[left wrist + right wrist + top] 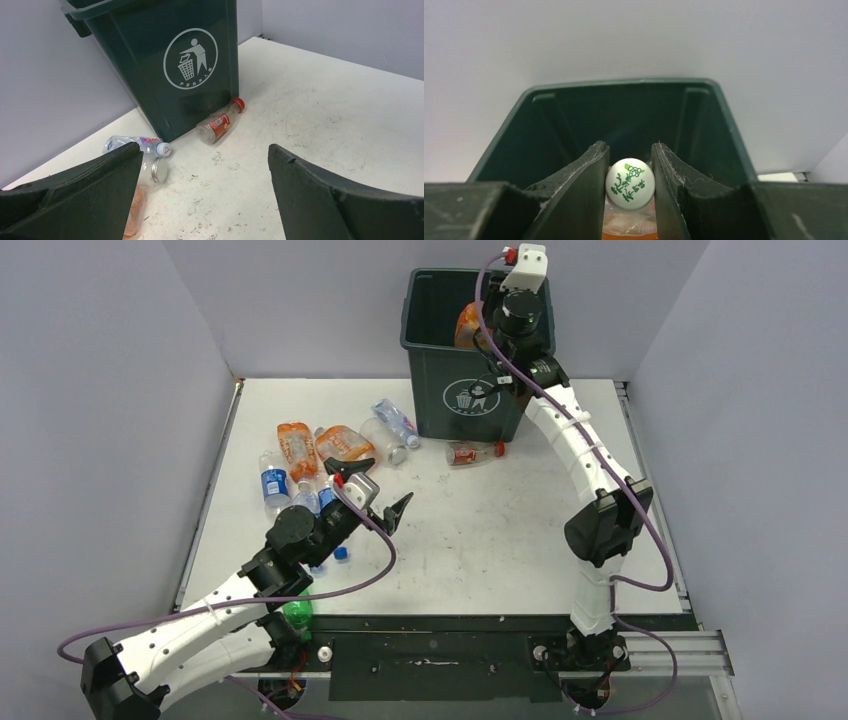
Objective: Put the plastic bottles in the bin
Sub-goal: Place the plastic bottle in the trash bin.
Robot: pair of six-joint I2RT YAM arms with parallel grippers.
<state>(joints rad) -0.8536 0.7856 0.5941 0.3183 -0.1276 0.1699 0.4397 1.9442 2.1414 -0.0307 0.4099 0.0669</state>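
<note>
The right gripper (630,156) is pinching a crushed orange plastic bottle (466,326) by its white cap (630,187), hanging it over the tall dark-green square bin (432,380) for dropping; the left gripper (387,482) is gaping, empty.

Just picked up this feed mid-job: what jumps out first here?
The right gripper, shut on a white-capped orange bottle, hangs over the open dark green bin. The left gripper is wide open near a scatter of bottles left of the bin. A red-capped bottle lies at the bin's foot.
</note>
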